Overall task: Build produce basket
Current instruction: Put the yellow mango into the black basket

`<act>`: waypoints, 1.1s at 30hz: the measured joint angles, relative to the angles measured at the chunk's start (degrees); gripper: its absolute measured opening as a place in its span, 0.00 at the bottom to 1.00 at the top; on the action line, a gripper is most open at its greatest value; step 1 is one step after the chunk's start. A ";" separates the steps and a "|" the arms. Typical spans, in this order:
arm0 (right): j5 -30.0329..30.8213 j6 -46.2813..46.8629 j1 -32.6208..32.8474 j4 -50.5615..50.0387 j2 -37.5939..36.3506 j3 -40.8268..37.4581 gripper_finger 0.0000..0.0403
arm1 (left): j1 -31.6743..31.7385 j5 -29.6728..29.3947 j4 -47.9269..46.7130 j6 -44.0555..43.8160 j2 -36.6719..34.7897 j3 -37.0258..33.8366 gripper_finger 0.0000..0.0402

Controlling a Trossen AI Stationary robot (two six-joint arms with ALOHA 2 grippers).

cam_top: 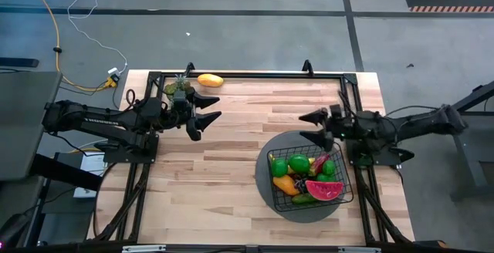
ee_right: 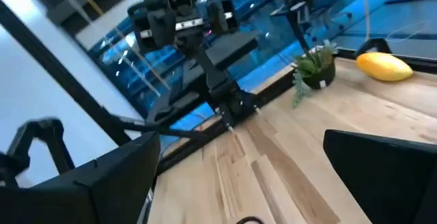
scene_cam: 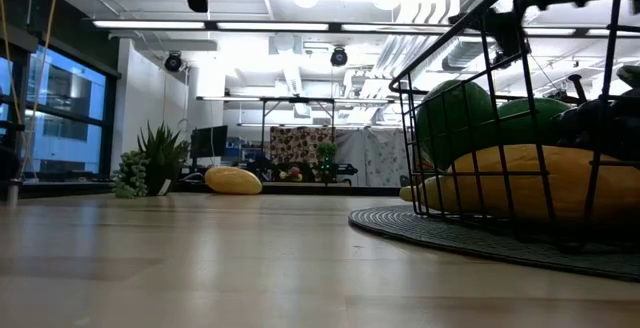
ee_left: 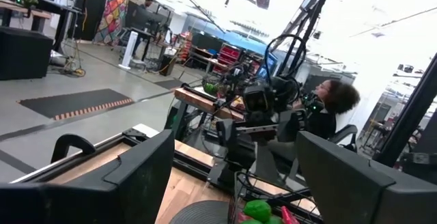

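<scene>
The black wire basket [cam_top: 310,177] stands on a round grey mat [cam_top: 266,191] at the near right. It holds produce: green limes [cam_top: 298,163], an orange mango [cam_top: 283,184], a watermelon slice [cam_top: 325,190] and a red chili [cam_top: 319,163]. In the low view the basket [scene_cam: 520,118] fills the right side. One yellow-orange mango [cam_top: 210,80] lies alone on the table by the far edge. My left gripper [cam_top: 207,117] hovers open at the far left, just on the near side of that mango. My right gripper [cam_top: 305,126] hovers open just beyond the basket's far side, with nothing between its fingers.
A small potted plant [cam_top: 179,89] stands at the far left beside the lone mango. A black frame rail [cam_top: 255,74] runs along the table's far edge. Bare wood [cam_top: 224,183] lies between the arms. A person [ee_left: 334,104] sits beyond the table's right side.
</scene>
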 joint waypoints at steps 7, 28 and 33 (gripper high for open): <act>-21.57 -3.87 -14.74 2.25 12.11 5.03 0.98 | 0.00 0.00 0.00 -0.43 0.00 0.00 0.74; -25.21 -24.47 -19.16 2.05 19.78 16.04 0.98 | 0.00 0.00 -0.04 6.66 -0.04 0.00 0.74; -24.62 -24.73 -19.15 1.91 19.78 16.04 0.98 | 0.00 0.01 -0.04 6.67 -0.04 0.00 0.74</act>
